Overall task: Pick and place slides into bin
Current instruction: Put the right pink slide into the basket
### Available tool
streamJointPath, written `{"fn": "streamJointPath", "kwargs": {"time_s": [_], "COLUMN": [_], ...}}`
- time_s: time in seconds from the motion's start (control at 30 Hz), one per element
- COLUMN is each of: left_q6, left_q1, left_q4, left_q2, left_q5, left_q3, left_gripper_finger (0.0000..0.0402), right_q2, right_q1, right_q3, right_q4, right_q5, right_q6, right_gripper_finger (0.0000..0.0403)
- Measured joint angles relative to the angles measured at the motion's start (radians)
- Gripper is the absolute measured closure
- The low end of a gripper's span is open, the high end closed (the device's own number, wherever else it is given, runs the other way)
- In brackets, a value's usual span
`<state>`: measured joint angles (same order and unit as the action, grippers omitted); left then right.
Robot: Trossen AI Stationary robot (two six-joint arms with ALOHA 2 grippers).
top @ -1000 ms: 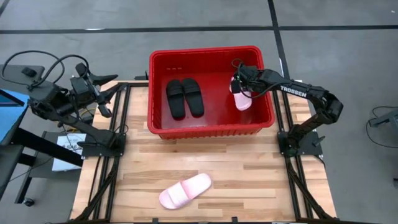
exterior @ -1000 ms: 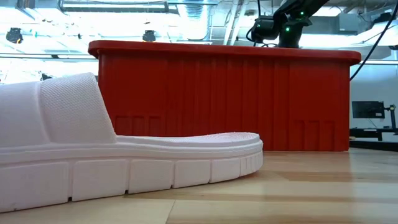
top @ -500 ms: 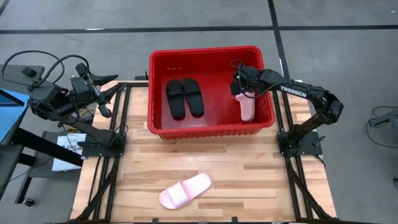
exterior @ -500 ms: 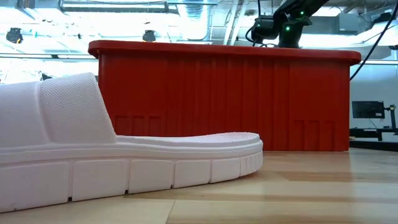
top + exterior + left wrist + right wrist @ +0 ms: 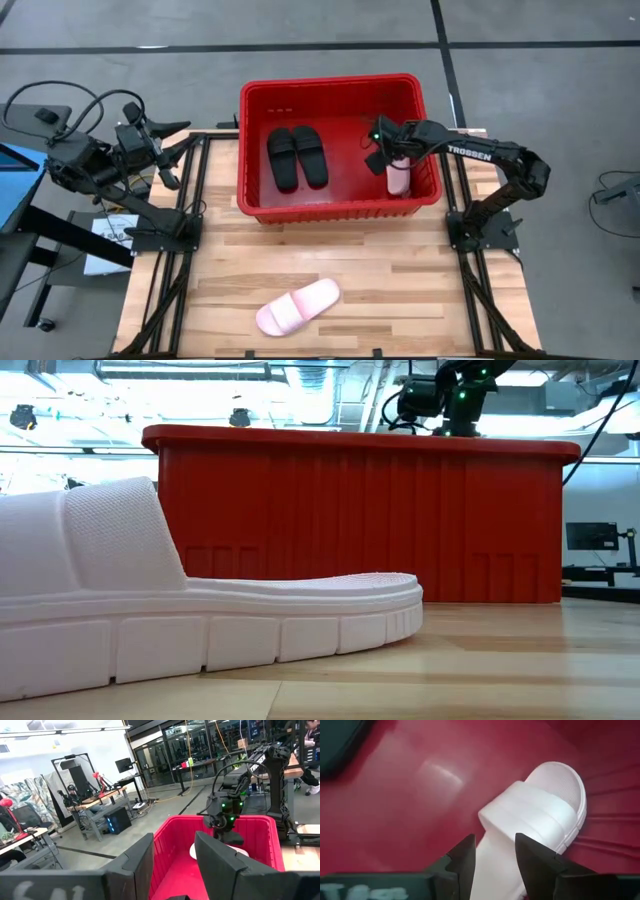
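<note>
Two black slides lie side by side on the floor of the red bin. A pale pink slide lies on the bin floor by its right wall; the right wrist view shows it strap up. A second pale pink slide lies on the table near the front edge, sole down, close in the low view. My right gripper is open above the pink slide in the bin, apart from it. My left gripper is open at the table's far left, off the bin.
The bin's tall walls stand at the table's far middle, and my right arm reaches over its right rim. Bare wooden table lies between the bin and the front slide. Black frame rails run along both table sides.
The pink slide that hung at my right gripper inside the bin has dropped and now lies on the bin floor by the right wall. My right gripper has gone a little toward the table's front, still above the slide.
</note>
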<state>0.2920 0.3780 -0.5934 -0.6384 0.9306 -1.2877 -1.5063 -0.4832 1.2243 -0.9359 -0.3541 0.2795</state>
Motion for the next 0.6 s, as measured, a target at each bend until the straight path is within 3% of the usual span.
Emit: {"fn": "streamJointPath", "kwargs": {"time_s": [0.6], "left_q6": [0.0], "left_q1": [0.0], "left_q4": [0.0], "left_q2": [0.0], "left_q5": [0.0], "left_q3": [0.0], "left_gripper_finger": [0.0266], "right_q2": [-0.025], "right_q1": [0.045], "right_q3": [0.042], "right_q4": [-0.156], "right_q5": [-0.015], "right_q6": [-0.701], "right_gripper_finger": [0.0268]}}
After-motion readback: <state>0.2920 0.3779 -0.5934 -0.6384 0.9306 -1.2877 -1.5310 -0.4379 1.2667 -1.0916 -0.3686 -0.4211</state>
